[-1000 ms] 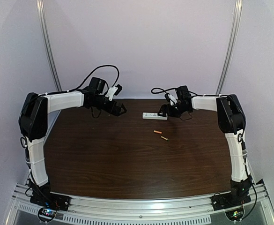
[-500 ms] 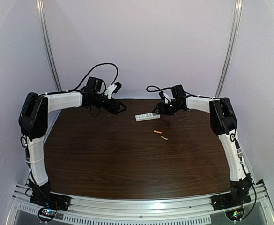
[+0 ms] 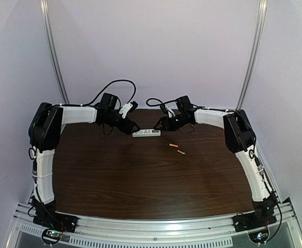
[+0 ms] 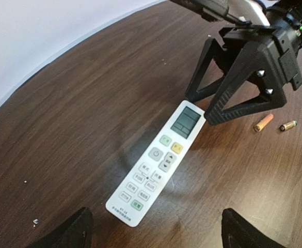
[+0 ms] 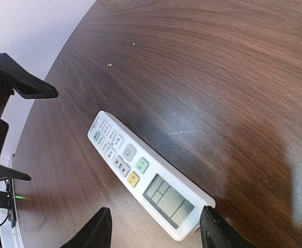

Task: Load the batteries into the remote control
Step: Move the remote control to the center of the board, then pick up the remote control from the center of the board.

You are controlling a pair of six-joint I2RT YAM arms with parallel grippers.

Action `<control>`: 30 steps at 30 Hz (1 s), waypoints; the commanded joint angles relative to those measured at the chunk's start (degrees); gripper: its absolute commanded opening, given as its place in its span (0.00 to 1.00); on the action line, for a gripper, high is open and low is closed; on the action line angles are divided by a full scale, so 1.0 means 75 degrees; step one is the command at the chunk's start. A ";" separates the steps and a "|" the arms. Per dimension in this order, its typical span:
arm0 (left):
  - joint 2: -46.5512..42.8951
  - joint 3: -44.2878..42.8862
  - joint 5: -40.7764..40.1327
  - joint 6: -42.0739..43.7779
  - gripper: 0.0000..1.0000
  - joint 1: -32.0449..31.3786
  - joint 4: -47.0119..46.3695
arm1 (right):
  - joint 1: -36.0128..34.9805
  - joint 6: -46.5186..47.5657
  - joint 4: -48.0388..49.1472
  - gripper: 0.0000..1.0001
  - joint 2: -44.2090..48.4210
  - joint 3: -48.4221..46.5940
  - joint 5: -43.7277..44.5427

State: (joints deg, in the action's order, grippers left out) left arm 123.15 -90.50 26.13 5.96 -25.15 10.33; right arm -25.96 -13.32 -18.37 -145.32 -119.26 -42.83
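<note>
The remote control (image 3: 146, 133) lies face up near the back of the table, between both grippers. In the right wrist view its display end (image 5: 170, 200) sits between the fingers of my right gripper (image 5: 153, 230). One fingertip (image 5: 212, 225) touches the remote's corner and the other stands apart, so the jaws are open. My left gripper (image 4: 158, 235) is wide open just short of the remote's button end (image 4: 127, 204), with nothing held. The two orange-and-gold batteries (image 3: 173, 145) (image 3: 181, 152) lie loose on the wood to the right of the remote, also seen in the left wrist view (image 4: 263, 122) (image 4: 288, 125).
The dark wooden table (image 3: 140, 181) ends just behind the remote at a white wall. An aluminium rail (image 3: 151, 227) carries both arm bases at the near edge. Cables loop above each wrist.
Both grippers moved towards the middle of the table's back. The remote slid left with the right gripper at its display end. The right jaws narrowed.
</note>
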 commanded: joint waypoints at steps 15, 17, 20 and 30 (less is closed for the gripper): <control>0.1830 -0.2074 0.0132 0.2353 0.87 -0.0046 0.1206 | 0.0405 -0.0990 0.2026 0.62 0.1538 0.1769 -0.0853; 0.1994 -0.2295 0.0247 0.2399 0.85 -0.0046 0.1427 | 0.0477 -0.0950 0.2086 0.62 0.1867 0.2047 -0.0852; 0.2059 -0.2340 0.0480 0.2438 0.82 -0.0057 0.1550 | 0.0555 -0.0963 0.2235 0.63 0.2318 0.2453 -0.0807; 0.2091 -0.2067 -0.0714 0.2920 0.53 -0.0473 0.1881 | 0.0777 -0.0873 0.2634 0.63 0.3938 0.4055 -0.0724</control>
State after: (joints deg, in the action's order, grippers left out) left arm 137.84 -106.61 24.45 25.43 -26.83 22.63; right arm -20.75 -19.94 -0.93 -120.01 -94.02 -48.18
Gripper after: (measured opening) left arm 0.583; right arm 0.629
